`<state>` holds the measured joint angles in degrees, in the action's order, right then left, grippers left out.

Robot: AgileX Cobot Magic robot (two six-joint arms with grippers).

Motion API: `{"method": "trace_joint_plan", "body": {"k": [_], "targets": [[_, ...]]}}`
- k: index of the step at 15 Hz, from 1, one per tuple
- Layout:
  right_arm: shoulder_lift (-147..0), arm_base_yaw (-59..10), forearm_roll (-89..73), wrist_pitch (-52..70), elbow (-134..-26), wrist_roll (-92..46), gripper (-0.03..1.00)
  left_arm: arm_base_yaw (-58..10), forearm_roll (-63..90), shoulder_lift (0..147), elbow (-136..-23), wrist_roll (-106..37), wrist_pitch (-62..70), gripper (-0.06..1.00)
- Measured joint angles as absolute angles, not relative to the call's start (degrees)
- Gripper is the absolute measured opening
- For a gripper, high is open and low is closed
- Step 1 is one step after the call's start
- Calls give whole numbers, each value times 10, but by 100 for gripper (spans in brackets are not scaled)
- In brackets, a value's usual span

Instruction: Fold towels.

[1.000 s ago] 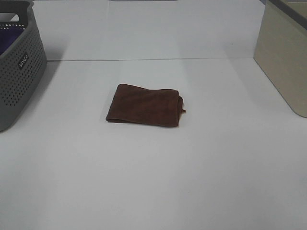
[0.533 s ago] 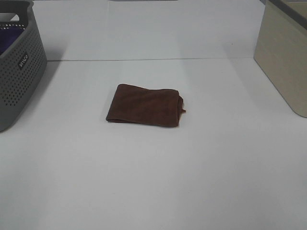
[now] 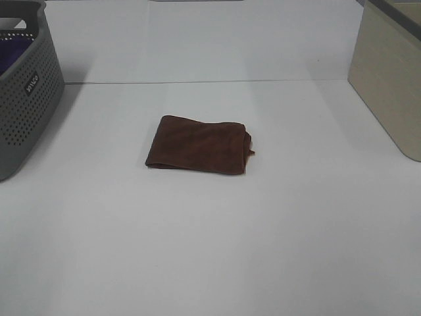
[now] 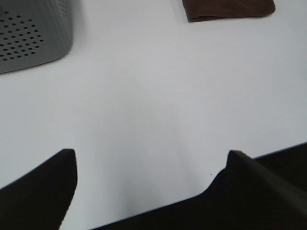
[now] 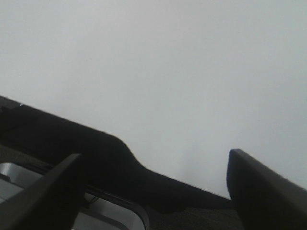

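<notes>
Exterior high view shows a brown towel (image 3: 199, 145) lying folded into a flat rectangle a little left of the middle of the frame, on the white table (image 3: 210, 250). Its long sides run left to right, and at its right end a small corner of cloth sticks out from the layers. No arm and no gripper appear in this view, and nothing touches the towel.

At the upper left of the frame stands a grey perforated laundry basket (image 3: 26, 99), well apart from the towel. Something dark purple lies inside it, near its rim; what it is I cannot tell. At the upper right of the frame stands a beige box (image 3: 388, 72), also well apart from the towel. The table between the towel and these two things is bare, so nothing stands in the way.

Left wrist view shows the left gripper (image 4: 151, 167) low in the frame, with its two dark fingers (image 4: 38, 187) spread wide and holding nothing, only white table between them. The towel sits at the top right of that frame and the basket at the top left.

Right wrist view shows the right gripper (image 5: 153, 177) with its fingers (image 5: 261, 187) also wide apart and empty, over the table edge.
</notes>
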<state>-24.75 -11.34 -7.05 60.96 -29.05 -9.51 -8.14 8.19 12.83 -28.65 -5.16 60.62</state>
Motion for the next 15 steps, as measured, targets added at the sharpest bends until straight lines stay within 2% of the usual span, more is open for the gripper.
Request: {"method": "trace_joint_plan", "body": {"k": [2, 4, 10, 15], "targets": [[-241, -72, -70, 610, -290, -95, 76, -56, 82, 110, -286, -52, 606, 79], [-170, -23, -70, 610, -290, -95, 76, -13, 82, 47, -286, -52, 606, 79], [-12, -13, -74, 610, -290, -95, 76, -5, 82, -2, -286, -52, 606, 79], [4, -13, -78, 611, -290, -95, 76, -5, 82, -2, -286, -52, 606, 79]]}}
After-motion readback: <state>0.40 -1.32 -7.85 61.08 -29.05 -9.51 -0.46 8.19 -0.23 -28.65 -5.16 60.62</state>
